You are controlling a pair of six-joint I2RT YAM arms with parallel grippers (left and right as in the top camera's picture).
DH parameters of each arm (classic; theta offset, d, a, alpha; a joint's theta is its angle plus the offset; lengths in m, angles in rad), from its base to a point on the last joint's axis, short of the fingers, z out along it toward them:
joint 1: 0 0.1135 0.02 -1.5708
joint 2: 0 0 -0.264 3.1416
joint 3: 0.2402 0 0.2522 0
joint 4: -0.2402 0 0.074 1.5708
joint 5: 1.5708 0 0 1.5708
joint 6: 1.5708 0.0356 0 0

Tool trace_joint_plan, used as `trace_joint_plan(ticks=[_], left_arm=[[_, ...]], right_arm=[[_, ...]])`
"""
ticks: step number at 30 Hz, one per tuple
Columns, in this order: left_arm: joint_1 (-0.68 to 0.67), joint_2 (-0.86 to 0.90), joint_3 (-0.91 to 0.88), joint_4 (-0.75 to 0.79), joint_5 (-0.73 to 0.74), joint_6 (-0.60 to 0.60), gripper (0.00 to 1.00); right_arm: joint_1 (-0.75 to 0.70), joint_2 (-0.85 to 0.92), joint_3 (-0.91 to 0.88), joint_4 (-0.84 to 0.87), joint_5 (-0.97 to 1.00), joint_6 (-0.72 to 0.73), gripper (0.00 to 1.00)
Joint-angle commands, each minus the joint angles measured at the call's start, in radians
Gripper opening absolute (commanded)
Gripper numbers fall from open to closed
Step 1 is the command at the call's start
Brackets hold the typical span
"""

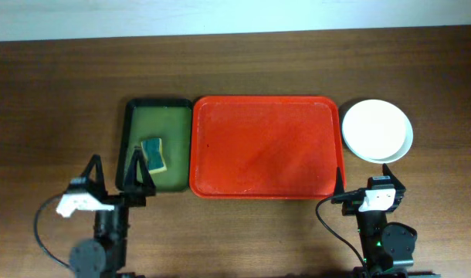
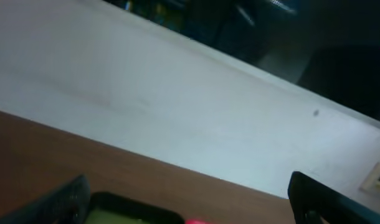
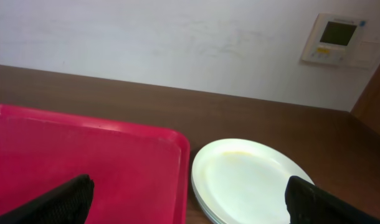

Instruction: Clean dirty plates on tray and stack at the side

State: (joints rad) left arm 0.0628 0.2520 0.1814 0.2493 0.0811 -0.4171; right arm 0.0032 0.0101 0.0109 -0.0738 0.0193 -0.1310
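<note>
The red tray [image 1: 262,147] lies empty at the table's middle; it also shows in the right wrist view [image 3: 84,162]. The plates [image 1: 377,130] sit stacked on the table just right of the tray, white one on top, with pale rims below it. In the right wrist view the stack [image 3: 252,180] shows a faint yellow smear at its far rim. My right gripper [image 1: 365,179] is open and empty, near the front of the stack and the tray's right corner [image 3: 190,211]. My left gripper [image 1: 116,171] is open and empty in front of the green tray [image 2: 190,208].
A dark green black-rimmed tray [image 1: 158,116] lies against the red tray's left side and holds a blue-and-yellow sponge [image 1: 154,153]. Its far rim shows in the left wrist view [image 2: 134,214]. A white wall runs behind the table, with a wall panel [image 3: 336,38].
</note>
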Motion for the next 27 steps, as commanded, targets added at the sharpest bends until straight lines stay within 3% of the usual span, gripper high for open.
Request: trace_joint_plan(ticks=[1,5,11,17,27], left_arm=[[0.003,-0.099,-0.129,0.087,-0.021,-0.016,0.99],[0.003,-0.152,-0.173,0.031,-0.089,-0.016,1.0],[0.002,-0.248,-0.173,-0.319,-0.211,0.037,0.99],[-0.093,-0.247,-0.172,-0.33,-0.13,0.405,0.99],[-0.055,-0.247,-0.172,-0.33,-0.121,0.418,0.99]], right_arm=[[-0.004,-0.006,-0.005,-0.006,0.016,0.008,0.99],[-0.004,-0.006,-0.005,-0.006,0.016,0.008,0.99],[-0.004,-0.006,-0.005,-0.006,0.016,0.008,0.99],[-0.004,-0.006,-0.005,-0.006,0.016,0.008,0.99],[-0.004,-0.006,-0.005,-0.006,0.016,0.008,0.99]])
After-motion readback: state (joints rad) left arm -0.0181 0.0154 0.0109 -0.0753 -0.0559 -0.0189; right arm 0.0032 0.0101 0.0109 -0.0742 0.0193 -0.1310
